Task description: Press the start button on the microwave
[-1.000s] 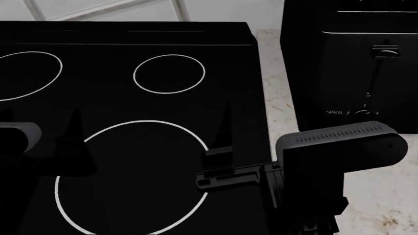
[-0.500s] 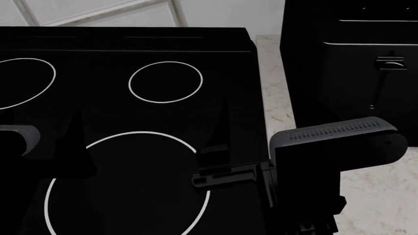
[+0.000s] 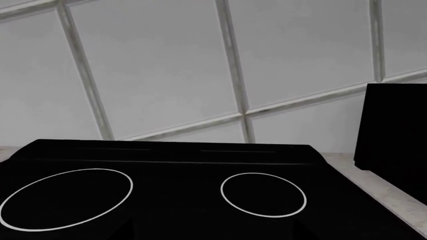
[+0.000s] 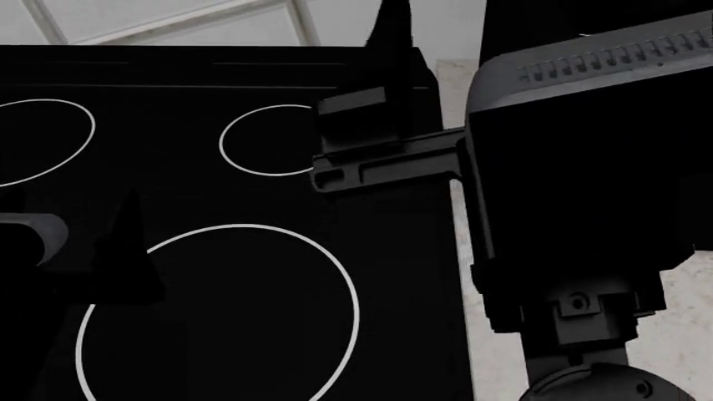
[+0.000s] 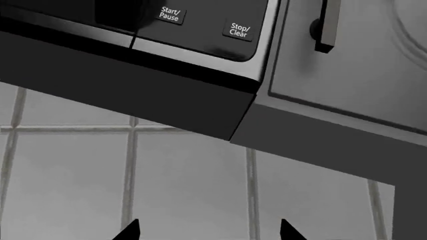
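Note:
The microwave shows only in the right wrist view, seen from below. Its "Start/Pause" button sits on the control panel, with the "Stop/Clear" button beside it. My right gripper is open and empty, its two dark fingertips wide apart against the tiled wall, below the microwave and short of the buttons. In the head view the right arm is raised high. My left gripper is open and empty, low over the black stove top.
A black cooktop with white burner rings lies under both arms. A black toaster stands on the speckled counter to its right. A grey cabinet with a handle adjoins the microwave. The tiled wall is behind.
My right arm has lifted sharply up and back, from low over the front burner to high near the back of the stove. The left arm has stayed put.

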Motion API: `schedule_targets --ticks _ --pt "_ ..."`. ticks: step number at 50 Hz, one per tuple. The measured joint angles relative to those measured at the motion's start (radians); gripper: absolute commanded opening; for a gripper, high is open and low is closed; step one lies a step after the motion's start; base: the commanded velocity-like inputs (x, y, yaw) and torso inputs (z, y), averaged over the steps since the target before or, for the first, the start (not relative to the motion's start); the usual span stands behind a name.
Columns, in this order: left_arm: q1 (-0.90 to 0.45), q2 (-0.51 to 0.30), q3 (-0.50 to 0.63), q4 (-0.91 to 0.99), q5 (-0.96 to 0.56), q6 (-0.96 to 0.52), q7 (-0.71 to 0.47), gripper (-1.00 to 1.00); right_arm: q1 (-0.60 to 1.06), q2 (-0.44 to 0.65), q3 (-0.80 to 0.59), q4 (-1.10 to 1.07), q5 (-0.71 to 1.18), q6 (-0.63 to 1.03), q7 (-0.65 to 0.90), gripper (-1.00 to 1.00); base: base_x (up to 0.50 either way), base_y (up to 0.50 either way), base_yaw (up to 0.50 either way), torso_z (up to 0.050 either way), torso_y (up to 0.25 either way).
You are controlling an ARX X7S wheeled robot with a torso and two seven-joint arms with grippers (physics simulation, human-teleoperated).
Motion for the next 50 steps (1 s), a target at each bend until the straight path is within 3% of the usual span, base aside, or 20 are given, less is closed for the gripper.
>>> schedule_targets --ticks 16,17,50 --pt "-0.012 -0.012 0.019 0.02 -0.005 -0.017 -0.012 1.0 0.343 0.025 0.063 0.109 0.147 0.09 0.055 1.0 0.0 0.0 0.0 0.0 0.0" --pt "-0.012 -0.013 0.02 0.02 -0.005 -0.017 -0.012 1.0 0.361 0.025 0.065 0.122 0.15 0.09 0.054 -1.0 0.0 0.0 0.0 0.0 0.0" --pt "-0.001 -0.033 0.03 0.009 -0.015 0.013 -0.017 1.0 0.734 -0.025 -0.094 0.583 0.156 -0.06 -0.07 -1.0 0.0 0.0 0.0 0.0 0.0"
